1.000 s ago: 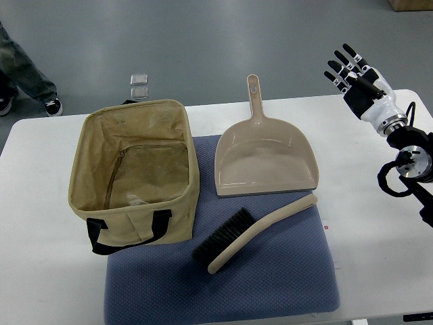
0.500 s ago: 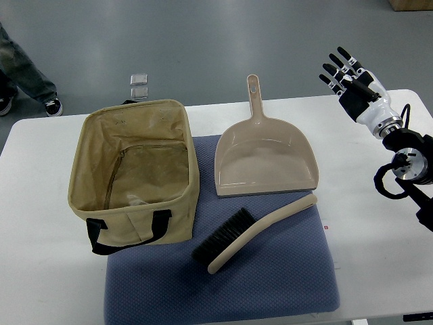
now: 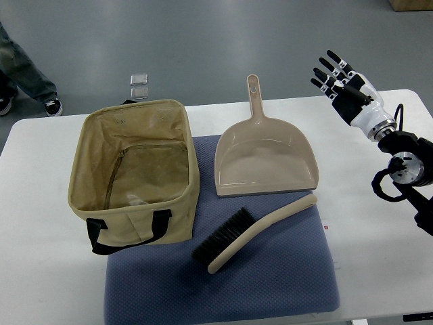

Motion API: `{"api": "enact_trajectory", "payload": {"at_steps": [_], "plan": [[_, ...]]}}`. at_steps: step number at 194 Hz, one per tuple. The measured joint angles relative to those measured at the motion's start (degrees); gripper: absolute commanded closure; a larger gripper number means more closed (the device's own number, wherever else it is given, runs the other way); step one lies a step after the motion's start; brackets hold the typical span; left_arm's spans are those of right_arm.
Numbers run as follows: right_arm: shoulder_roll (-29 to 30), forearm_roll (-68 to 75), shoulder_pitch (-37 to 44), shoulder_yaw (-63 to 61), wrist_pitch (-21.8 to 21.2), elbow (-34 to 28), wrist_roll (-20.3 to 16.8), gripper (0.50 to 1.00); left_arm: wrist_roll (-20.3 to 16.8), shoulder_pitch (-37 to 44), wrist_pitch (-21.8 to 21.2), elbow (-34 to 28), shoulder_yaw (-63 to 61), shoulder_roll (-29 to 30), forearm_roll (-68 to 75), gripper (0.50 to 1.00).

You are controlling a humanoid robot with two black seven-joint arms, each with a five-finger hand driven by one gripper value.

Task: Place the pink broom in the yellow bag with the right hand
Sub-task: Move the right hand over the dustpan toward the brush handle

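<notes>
The broom point(image 3: 254, 233) is a pale pinkish-beige hand brush with black bristles, lying at a slant on the blue mat point(image 3: 270, 284). Its handle end points up and to the right, toward the dustpan. The yellow-tan fabric bag point(image 3: 135, 172) stands open on the left, with black handles at its near side. My right hand point(image 3: 336, 82) hovers high at the table's far right edge, fingers spread, holding nothing. It is well away from the broom.
A matching beige dustpan point(image 3: 265, 159) lies behind the broom, handle pointing away. The white table point(image 3: 47, 271) carries everything. A person's leg and shoe point(image 3: 27, 84) show at the top left on the floor. Two small clear squares point(image 3: 139, 85) lie on the floor.
My right hand has drifted left and slightly down, toward the table's middle, with fingers still spread. The broom, bag and dustpan have not moved.
</notes>
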State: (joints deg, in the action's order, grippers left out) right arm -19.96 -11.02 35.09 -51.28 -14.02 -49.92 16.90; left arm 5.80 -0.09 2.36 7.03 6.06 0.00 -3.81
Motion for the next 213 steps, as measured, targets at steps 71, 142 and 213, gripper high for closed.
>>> {"api": "enact_trajectory", "payload": {"at_steps": [71, 142, 213], "plan": [[-0.3, -4.0, 0.2, -0.1, -5.0, -0.2, 0.0, 0.572, 0.0, 0.0, 0.0, 0.0, 0.0, 0.0, 0.0, 0.500], [-9.3, -21.1, 5.6, 10.7, -13.2, -3.9, 4.1, 0.574, 0.0, 0.0, 0.0, 0.0, 0.0, 0.0, 0.0, 0.500], [-19.7, -51.6, 10.8, 28.4, -8.0, -16.3, 12.1, 0.576, 0.0, 0.0, 0.0, 0.0, 0.0, 0.0, 0.0, 0.500]]}}
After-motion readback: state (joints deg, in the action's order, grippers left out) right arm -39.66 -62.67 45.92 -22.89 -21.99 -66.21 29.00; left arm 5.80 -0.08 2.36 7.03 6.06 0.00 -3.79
